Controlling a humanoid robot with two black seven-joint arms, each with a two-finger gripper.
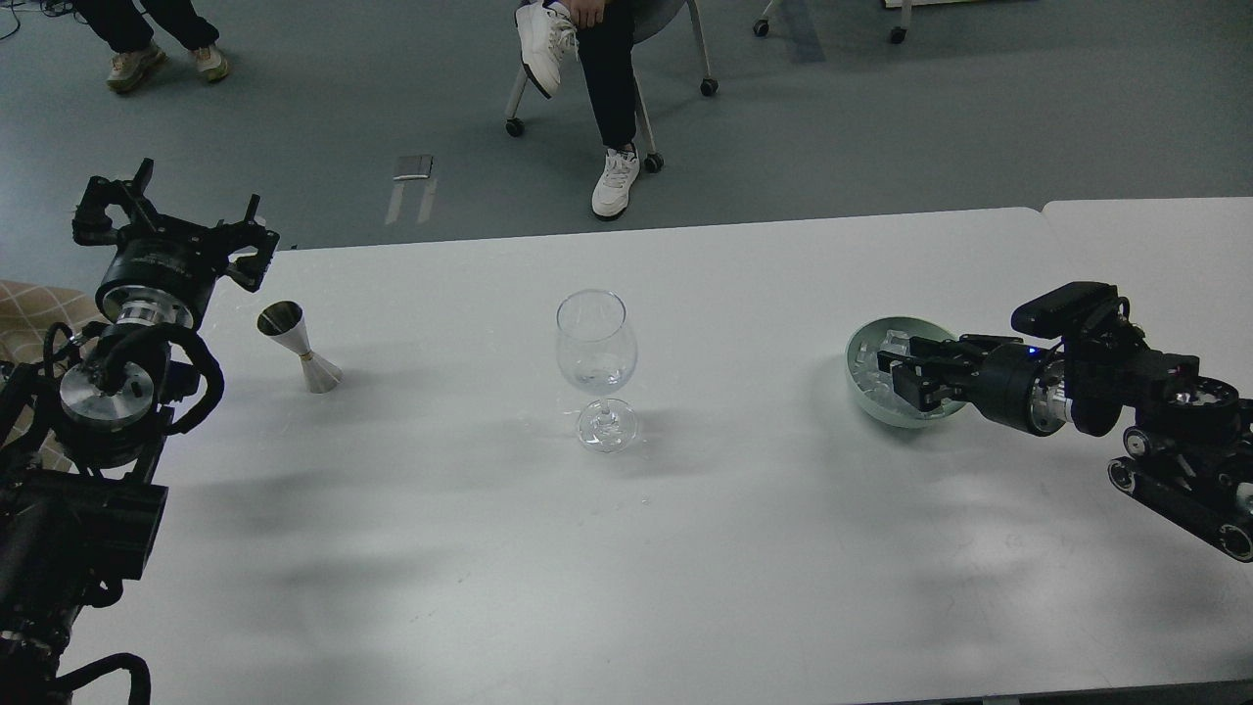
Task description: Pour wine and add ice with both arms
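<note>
A clear wine glass (596, 362) stands upright at the table's middle, with a little clear liquid low in its bowl. A pale green bowl (858, 390) at the right holds several clear ice cubes (874, 370). My right gripper (896, 375) reaches into the bowl from the right, low over the ice, with its fingers apart; I cannot see a cube between them. My left gripper (168, 213) is open and empty at the table's far left corner, just behind a silver jigger (299, 348) that stands upright.
The white table (626, 548) has a second table butted to it at the far right (1155, 235). A seated person's legs and chair (607, 88) are beyond the far edge, and another person's feet (162, 59) are at the top left.
</note>
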